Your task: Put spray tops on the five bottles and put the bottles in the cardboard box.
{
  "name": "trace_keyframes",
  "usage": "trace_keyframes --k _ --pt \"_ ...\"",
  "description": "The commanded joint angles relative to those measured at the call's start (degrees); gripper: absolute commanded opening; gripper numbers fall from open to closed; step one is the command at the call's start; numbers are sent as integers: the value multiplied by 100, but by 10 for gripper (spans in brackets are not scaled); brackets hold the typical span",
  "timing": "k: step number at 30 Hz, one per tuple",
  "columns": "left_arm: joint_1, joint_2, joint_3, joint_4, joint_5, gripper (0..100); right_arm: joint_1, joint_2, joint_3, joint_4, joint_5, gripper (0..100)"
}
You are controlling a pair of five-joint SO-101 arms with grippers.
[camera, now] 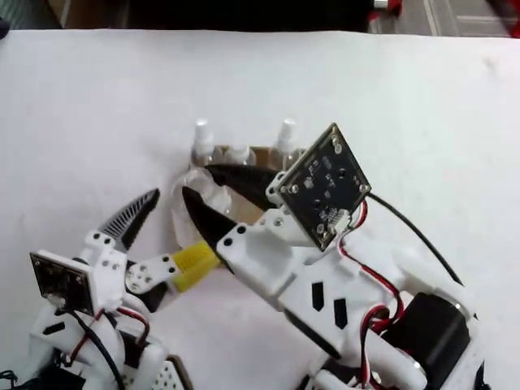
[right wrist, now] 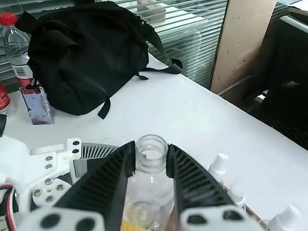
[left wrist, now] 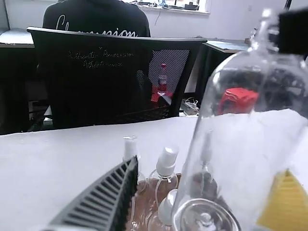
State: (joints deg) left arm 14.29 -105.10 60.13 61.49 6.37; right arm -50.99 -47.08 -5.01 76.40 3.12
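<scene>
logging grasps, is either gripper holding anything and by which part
The right gripper holds an uncapped clear bottle by its neck, clamped just under the open mouth. The left gripper is open and holds nothing.

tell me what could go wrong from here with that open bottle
1. The clear bottle in the right gripper has an open neck and no spray top. If it were lowered into the cardboard box now, it would go in unfinished.
2. It sits close to the capped bottles in the box, so a swing could knock them over.
3. The open left gripper is right beside it and might bump it.
</scene>
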Motion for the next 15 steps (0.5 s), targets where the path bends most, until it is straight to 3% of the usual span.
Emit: trace_keyframes --k 1,6,11,15 --pt "-66 31 -9 -105 -35 396 409 -31 -35 -13 97 16" --pt "-22 31 -53 202 -35 397 1684 259 -62 -277 97 16" --pt "-75 31 -273 431 -79 399 2484 303 -18 -127 105 16" --pt "-673 31 -782 642 -545 396 3002 -198 237 -119 88 17"
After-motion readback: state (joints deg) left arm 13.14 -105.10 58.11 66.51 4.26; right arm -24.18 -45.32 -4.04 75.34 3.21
